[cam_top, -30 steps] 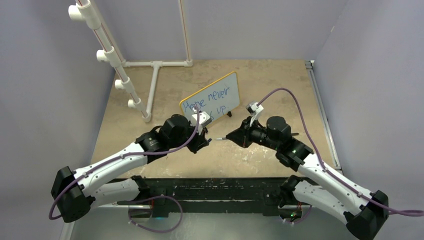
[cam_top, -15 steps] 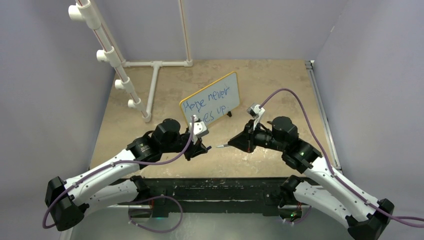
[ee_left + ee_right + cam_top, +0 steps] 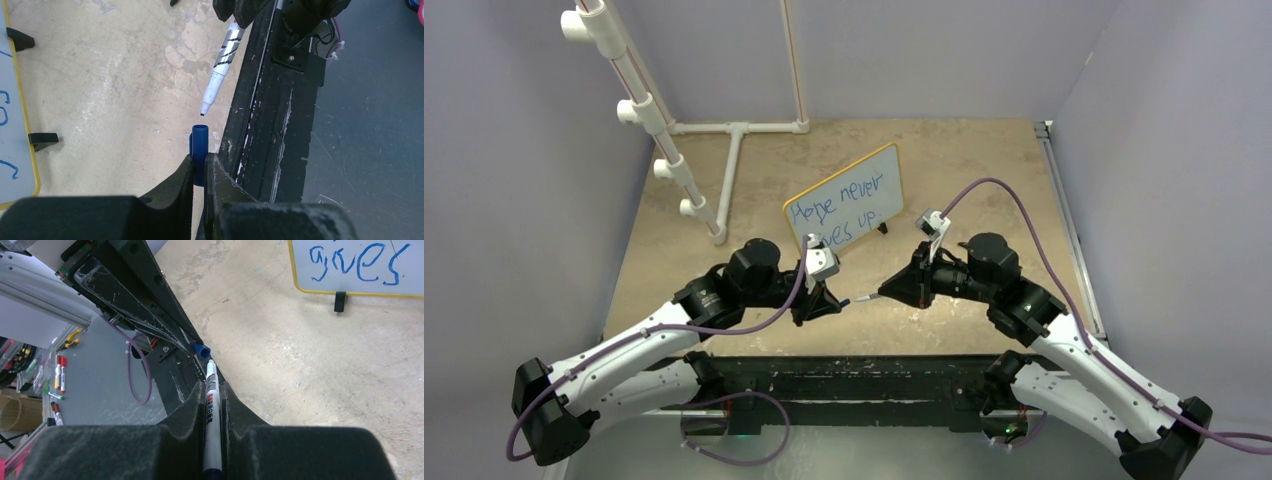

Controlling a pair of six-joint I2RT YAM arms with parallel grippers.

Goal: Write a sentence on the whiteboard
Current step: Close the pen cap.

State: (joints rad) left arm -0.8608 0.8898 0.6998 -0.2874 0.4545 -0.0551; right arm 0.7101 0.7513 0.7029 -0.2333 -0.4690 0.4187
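Note:
The whiteboard stands tilted at mid-table, yellow-framed, with the blue sentence in two lines; the arm covers part of the lower line. The right wrist view shows the word "gives" on the whiteboard. My left gripper is shut on a blue cap, open end pointing right. My right gripper is shut on a white marker, bare tip pointing left. In the left wrist view the marker tip hangs a short gap from the cap mouth. Both are near the table's front edge.
A white PVC pipe rack stands at the back left. A black rail runs along the near table edge, in front of the cap and marker. The board's black feet rest on the tan tabletop. Spare markers lie off the table.
My left gripper has drawn back from the board toward the near edge with the cap. The right gripper has shifted slightly toward the near edge, marker tip facing the cap.

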